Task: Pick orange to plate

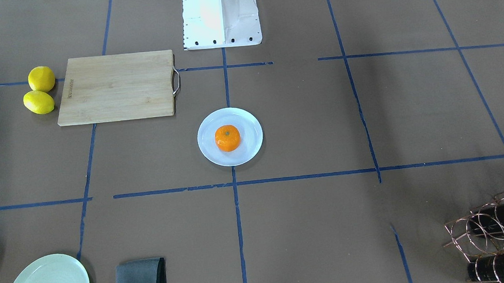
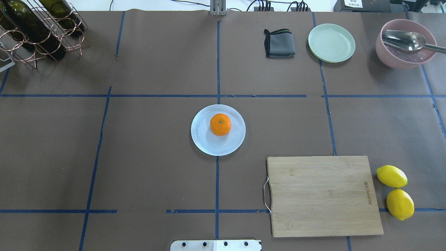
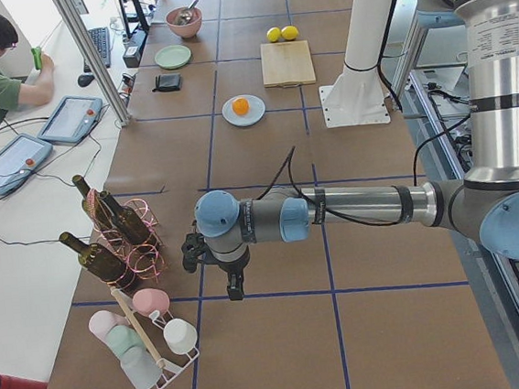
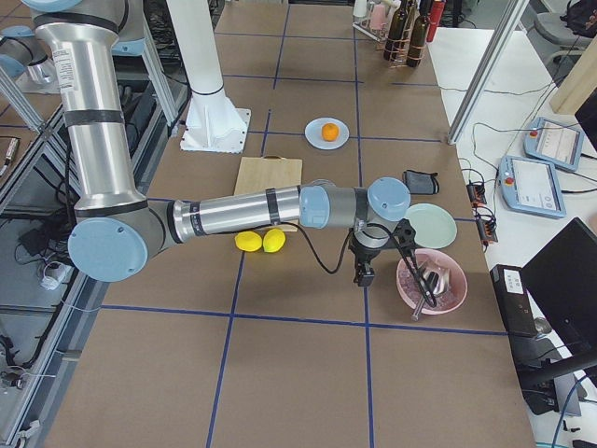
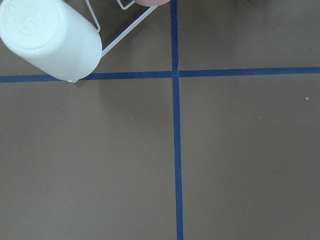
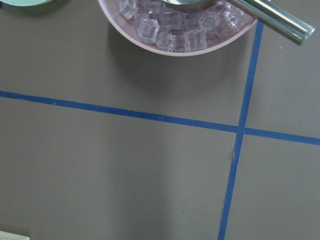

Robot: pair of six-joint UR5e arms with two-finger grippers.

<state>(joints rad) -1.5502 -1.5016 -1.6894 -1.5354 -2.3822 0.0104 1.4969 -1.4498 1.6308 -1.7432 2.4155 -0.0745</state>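
The orange [image 1: 227, 138] sits stem up in the middle of the pale bluish-white plate [image 1: 208, 150] at the table's centre, also visible from overhead as the orange [image 2: 220, 124] on the plate [image 2: 208, 143]. Neither gripper is near it. My left gripper [image 3: 235, 289] hangs far off at the table's left end beside the cup rack, pointing down. My right gripper [image 4: 362, 276] hangs at the right end next to the pink bowl. Both show only in the side views, so I cannot tell whether they are open or shut.
A wooden cutting board [image 2: 322, 195] lies near the robot's right, with two lemons [image 2: 395, 191] beside it. A pale green plate [image 2: 331, 43], grey cloth [image 2: 279, 43], pink bowl of ice with a ladle [image 2: 406, 43] and bottle rack [image 2: 38, 28] line the far edge.
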